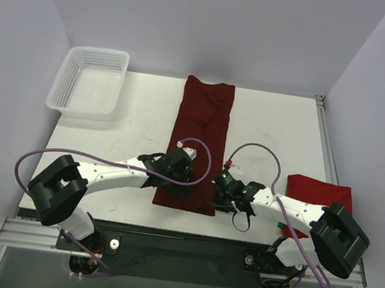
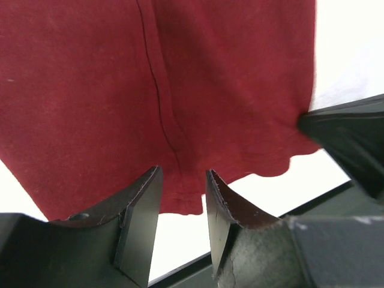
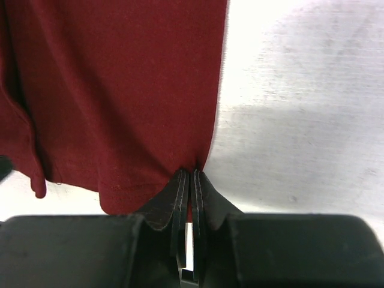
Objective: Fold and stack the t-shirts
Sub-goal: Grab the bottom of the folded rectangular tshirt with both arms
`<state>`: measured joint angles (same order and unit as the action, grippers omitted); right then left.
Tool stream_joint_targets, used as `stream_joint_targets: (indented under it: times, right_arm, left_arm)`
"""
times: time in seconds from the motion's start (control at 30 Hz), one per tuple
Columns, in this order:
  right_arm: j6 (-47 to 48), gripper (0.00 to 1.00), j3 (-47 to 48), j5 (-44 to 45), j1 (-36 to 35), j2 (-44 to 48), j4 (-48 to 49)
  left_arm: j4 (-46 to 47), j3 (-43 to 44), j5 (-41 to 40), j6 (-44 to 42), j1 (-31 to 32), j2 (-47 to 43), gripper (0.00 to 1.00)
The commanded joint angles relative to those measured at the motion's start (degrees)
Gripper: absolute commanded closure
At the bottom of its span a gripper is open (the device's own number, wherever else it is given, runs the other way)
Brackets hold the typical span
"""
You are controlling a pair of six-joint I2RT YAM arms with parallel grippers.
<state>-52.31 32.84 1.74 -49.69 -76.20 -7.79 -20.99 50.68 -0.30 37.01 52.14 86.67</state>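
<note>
The dark maroon t-shirt lies in the middle of the table. It is folded into a long strip. Its long way runs from the near edge of the table to the far edge, and its stitched bottom hem points at the near edge, close to me.

My right gripper is pinched tight on the right near corner of that hem. My left gripper is only part way open. Its two fingers stand on either side of the hem, nearer the left corner, but they are not squeezing it.

Here is what could go wrong, I think. If I lift now, only one corner comes up. The strip would twist and the fold could fall open. My right fingers hold just a tiny bit of cloth, so a hard pull could make it slip out. My left fingers might also grab only the top layer, and then the layers would come apart.

A brighter red t-shirt sits folded at the right near corner, under my right arm.
</note>
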Motion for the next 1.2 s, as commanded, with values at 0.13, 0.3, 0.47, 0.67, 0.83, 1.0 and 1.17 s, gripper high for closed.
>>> stream_joint_targets:
  times: [0.13,0.3,0.47,0.67,0.83,1.0,1.17]
  right_arm:
    - [-1.1,0.94,-1.5,2.7,0.8,2.8,-4.1]
    - [-1.4,0.87,-1.9,2.7,0.8,5.1,-4.4]
    - [-1.4,0.72,-2.4,2.6,0.7,7.9,-4.7]
    - [-1.0,0.72,-2.3,2.7,0.5,10.4,-5.4]
    - [0.0,0.71,0.2,5.1,-2.2,10.6,-5.5]
    - [1.2,0.72,2.7,6.0,-5.3,8.8,-1.7]
    - [2.3,0.73,8.9,8.5,-10.0,1.2,1.3]
  left_arm:
    - [-3.1,4.4,-3.0,-2.4,3.4,4.8,0.55]
    - [-2.6,5.0,-3.0,-2.2,4.2,6.2,0.65]
    - [-3.8,5.7,-3.8,-1.9,4.2,4.7,0.89]
    - [-6.2,5.8,-4.4,-1.4,4.1,0.6,1.00]
    - [-5.6,4.3,-3.2,-0.1,3.0,-3.0,1.00]
    - [-4.5,2.8,-0.7,1.7,0.6,-5.9,1.00]
    - [-2.7,-2.0,2.5,4.1,-5.8,-11.3,1.00]
